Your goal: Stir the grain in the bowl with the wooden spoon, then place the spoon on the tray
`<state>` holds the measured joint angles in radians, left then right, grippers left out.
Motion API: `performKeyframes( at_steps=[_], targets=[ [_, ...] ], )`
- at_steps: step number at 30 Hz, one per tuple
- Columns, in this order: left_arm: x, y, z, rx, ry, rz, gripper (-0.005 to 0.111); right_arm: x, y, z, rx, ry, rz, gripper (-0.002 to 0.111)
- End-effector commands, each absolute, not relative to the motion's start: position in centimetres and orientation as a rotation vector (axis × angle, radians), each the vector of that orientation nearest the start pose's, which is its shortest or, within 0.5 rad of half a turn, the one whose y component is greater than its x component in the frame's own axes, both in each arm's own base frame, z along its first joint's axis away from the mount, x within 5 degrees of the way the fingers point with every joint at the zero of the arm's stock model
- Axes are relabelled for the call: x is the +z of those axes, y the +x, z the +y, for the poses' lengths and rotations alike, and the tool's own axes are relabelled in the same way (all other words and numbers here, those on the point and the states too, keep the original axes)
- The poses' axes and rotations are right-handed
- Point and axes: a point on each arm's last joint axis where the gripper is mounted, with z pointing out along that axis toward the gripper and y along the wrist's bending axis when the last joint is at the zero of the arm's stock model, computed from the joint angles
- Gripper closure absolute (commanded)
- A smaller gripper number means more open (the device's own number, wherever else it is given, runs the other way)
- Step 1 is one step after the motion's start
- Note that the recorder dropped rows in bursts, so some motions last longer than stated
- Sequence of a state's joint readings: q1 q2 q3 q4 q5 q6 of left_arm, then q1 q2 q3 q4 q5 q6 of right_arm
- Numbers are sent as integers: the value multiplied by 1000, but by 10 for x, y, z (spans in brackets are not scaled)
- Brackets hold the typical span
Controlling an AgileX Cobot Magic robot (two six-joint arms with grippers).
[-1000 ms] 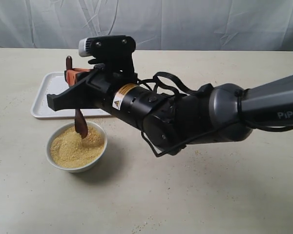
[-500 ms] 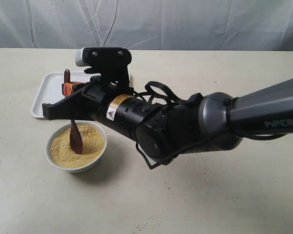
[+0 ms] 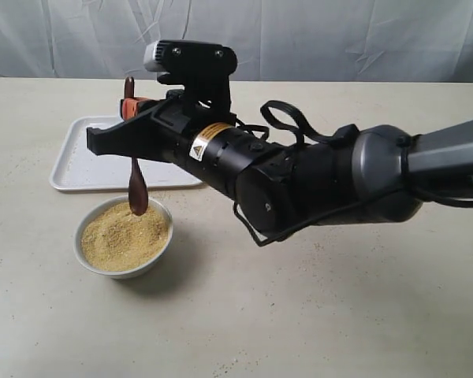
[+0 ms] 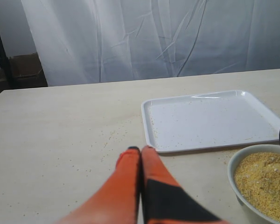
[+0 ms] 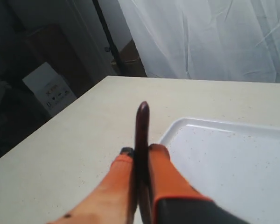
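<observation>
My right gripper (image 3: 131, 109) (image 5: 141, 151) is shut on the handle of the wooden spoon (image 3: 136, 189) (image 5: 142, 140), which hangs upright. The spoon's oval end hovers just above the grain (image 3: 124, 235) (image 4: 265, 178) at the far rim of the white bowl (image 3: 123, 267) (image 4: 235, 179). The white tray (image 3: 87, 177) (image 4: 210, 119) (image 5: 224, 158) lies just behind the bowl. My left gripper (image 4: 141, 150) is shut with nothing between its orange fingers, high over the table, well away from the tray; the exterior view does not show it.
Loose grains are scattered on the beige table (image 3: 299, 315) around the bowl and inside the tray. My bulky right arm (image 3: 315, 185) reaches across from the right above the table. A white curtain (image 3: 299, 39) hangs behind the table.
The right gripper has risen and lifted the spoon out of the grain; its oval end was sunk in the mound before and now hangs just above it, nearer the tray.
</observation>
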<state>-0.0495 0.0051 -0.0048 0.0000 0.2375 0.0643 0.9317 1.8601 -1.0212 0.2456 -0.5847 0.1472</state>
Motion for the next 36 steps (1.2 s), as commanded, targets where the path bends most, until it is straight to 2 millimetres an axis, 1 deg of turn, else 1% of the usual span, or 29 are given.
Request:
performKeyframes(
  at_steps=[1,7,9,15,19,24,27,28,31,36],
  targets=[
    [192,55,-3,5,102,1719,107,206,255,314,775,-445,1810,109],
    [192,55,-3,5,102,1719,107,178,257,318,754,-450,1891,109],
    [192,55,-3,5,102,1719,107,174,257,318,765,-430,1908,109],
    [192,55,-3,5,102,1719,107,178,254,323,864,-407,1884,109],
    [192,55,-3,5,102,1719,107,185,253,326,923,-428,1815,109],
    [192,55,-3,5,102,1719,107,200,252,323,926,-423,1774,109],
    [192,55,-3,5,102,1719,107,210,252,320,853,-485,1717,109],
    [192,55,-3,5,102,1719,107,211,252,320,833,-496,1708,109],
    [192,55,-3,5,102,1719,107,208,253,320,784,-539,1694,109],
    [192,55,-3,5,102,1719,107,186,256,323,743,-574,1735,109]
  ],
)
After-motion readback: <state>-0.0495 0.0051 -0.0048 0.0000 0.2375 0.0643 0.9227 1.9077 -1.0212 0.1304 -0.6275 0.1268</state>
